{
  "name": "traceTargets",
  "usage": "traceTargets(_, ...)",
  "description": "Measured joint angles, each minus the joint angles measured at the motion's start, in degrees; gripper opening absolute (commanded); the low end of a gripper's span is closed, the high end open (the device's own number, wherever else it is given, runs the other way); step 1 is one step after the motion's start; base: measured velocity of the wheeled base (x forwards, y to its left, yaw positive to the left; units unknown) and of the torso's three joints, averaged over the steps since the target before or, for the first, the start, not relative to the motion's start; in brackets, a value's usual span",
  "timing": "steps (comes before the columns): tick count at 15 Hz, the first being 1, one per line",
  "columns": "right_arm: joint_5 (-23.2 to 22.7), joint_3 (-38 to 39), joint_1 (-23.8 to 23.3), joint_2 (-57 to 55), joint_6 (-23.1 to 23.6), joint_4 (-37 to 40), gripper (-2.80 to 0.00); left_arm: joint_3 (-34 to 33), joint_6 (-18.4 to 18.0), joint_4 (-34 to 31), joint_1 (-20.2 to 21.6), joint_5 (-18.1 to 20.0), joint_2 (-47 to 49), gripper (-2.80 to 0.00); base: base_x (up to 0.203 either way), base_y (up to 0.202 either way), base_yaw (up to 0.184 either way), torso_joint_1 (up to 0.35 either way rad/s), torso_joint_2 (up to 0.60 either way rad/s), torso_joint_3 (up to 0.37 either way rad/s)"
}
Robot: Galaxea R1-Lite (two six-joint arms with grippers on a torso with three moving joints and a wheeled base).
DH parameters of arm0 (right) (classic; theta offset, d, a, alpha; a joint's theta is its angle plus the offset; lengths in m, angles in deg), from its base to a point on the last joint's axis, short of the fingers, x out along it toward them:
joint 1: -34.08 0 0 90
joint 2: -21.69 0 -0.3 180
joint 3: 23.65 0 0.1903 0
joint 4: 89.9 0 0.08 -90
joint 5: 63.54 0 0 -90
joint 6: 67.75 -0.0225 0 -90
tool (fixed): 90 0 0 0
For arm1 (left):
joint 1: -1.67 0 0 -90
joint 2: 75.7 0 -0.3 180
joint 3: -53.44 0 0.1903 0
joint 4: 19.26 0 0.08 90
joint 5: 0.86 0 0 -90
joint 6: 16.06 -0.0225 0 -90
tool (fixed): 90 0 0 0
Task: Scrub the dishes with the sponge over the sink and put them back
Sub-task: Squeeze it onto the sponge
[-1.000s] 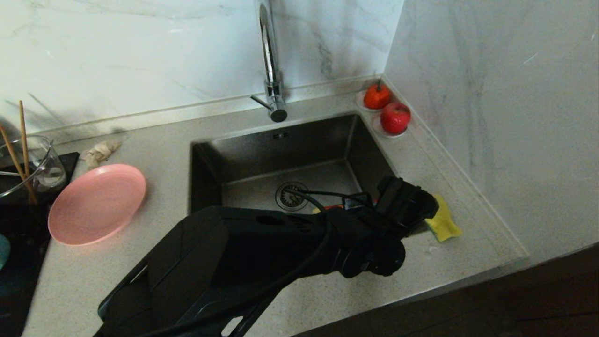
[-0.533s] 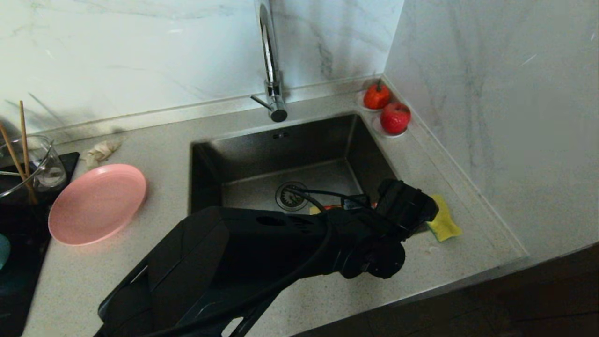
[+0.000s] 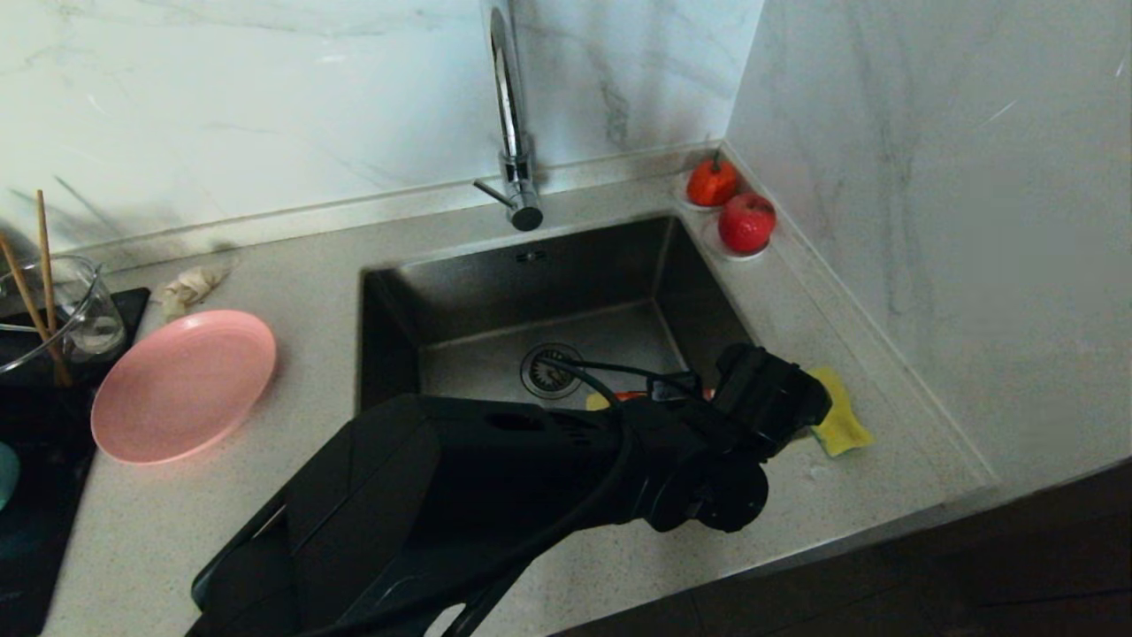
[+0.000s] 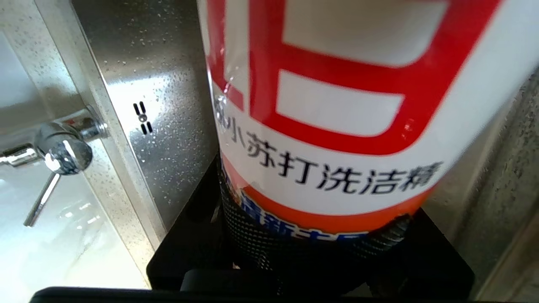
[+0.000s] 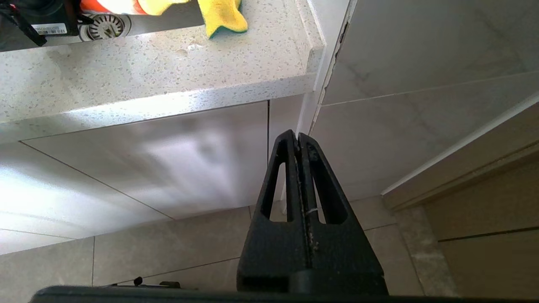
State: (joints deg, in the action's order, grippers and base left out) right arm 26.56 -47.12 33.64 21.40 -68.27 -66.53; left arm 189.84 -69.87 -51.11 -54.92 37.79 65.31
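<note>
Left pincer [image 4: 311, 252] clamped on a detergent bottle at the sink's right edge; right arm parked.

I see my left pincer half open, gripping a white bottle with red-orange label and black Chinese print [image 4: 332, 118], over the right part of the deep dark stainless-steel sink [image 3: 548, 292]. The yellow sponge with green scouring face [image 3: 840, 420] lies on the speckled grey surface [image 3: 619, 566], just right of the sink, untouched. The wide pink round plate [image 3: 181, 385] sits far left on the surface. The right pincer [image 5: 298, 141] hangs fully closed, empty, below the surface edge.
</note>
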Motion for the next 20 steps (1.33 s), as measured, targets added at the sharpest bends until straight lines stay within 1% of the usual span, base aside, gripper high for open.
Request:
traceTargets(3, 0.0, 0.0, 0.0, 0.0, 0.0, 0.0, -2.8, 0.0, -2.3, 0.5, -0.1, -0.1, 0.0, -2.8, 0.0, 0.0, 0.0, 0.0, 0.0, 0.0)
traceTargets(7, 0.0, 0.0, 0.0, 0.0, 0.0, 0.0, -2.8, 0.0, -2.8, 0.6, -0.5, -0.1, 0.1, -2.8, 0.0, 0.0, 0.0, 0.0, 0.0, 0.0)
traceTargets(10, 0.0, 0.0, 0.0, 0.0, 0.0, 0.0, -2.8, 0.0, -4.3, 0.7, -0.6, -0.2, 0.1, -2.8, 0.0, 0.0, 0.0, 0.0, 0.0, 0.0)
traceTargets(13, 0.0, 0.0, 0.0, 0.0, 0.0, 0.0, -2.8, 0.0, -4.3, 1.8, -0.6, -0.2, 0.2, -2.8, 0.0, 0.0, 0.0, 0.0, 0.0, 0.0)
traceTargets(16, 0.0, 0.0, 0.0, 0.0, 0.0, 0.0, -2.8, 0.0, -4.4, 5.3, -0.5, -0.1, 0.3, -2.8, 0.0, 0.0, 0.0, 0.0, 0.0, 0.0)
traceTargets(20, 0.0, 0.0, 0.0, 0.0, 0.0, 0.0, -2.8, 0.0, -4.4, 5.9, -0.4, 0.0, 0.2, -2.8, 0.0, 0.0, 0.0, 0.0, 0.0, 0.0)
